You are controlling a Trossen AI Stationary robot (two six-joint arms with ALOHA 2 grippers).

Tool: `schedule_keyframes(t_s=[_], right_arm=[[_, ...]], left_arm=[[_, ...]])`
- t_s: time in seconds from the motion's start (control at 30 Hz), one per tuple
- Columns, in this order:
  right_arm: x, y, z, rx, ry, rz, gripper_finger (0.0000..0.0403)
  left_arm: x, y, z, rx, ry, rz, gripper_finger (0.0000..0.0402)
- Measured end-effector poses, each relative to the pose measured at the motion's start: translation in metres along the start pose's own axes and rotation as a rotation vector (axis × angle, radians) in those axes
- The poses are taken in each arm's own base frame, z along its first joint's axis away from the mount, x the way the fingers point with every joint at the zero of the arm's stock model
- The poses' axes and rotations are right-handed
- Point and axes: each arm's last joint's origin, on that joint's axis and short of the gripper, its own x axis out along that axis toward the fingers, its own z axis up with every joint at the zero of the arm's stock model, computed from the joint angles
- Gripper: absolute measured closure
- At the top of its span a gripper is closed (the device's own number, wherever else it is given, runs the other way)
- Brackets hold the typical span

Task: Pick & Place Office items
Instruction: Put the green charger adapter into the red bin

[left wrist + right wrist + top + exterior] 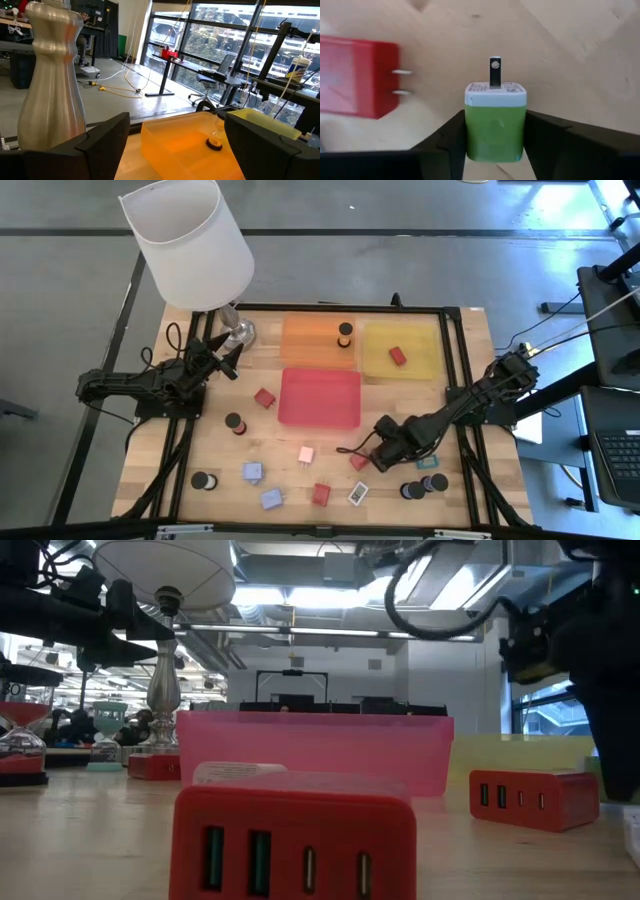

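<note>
Green plastic charger block (495, 125), white-capped with metal prongs, sits pinched between the jaws of my right gripper (372, 456), low over the wooden desk (150, 460) just below the lower right corner of the flat red tray (319, 396). Beside the block lies a red charger block (356, 77), prongs pointing towards it. My left gripper (165, 145) waits well left of that tray, jaws spread, next to the silver lamp base (50, 75) and facing the orange tray (185, 145).
</note>
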Motion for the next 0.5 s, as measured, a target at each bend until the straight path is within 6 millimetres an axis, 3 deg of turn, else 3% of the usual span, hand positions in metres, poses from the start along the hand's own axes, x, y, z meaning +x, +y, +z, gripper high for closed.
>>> schedule_keyframes(t_s=[0.13,0.27,0.5], right_arm=[[-0.014,0.007,0.003,-0.07,0.008,-0.013,0.0256],[-0.04,0.014,0.012,-0.13,0.006,-0.069,0.0256],[-0.094,0.038,0.046,-0.22,-0.278,-0.027,0.0241]], left_arm=[[0.0,0.0,0.0,0.0,0.0,0.0,0.008],[0.0,0.0,0.0,0.0,0.0,0.0,0.008],[0.0,0.0,0.0,0.0,0.0,0.0,0.008]])
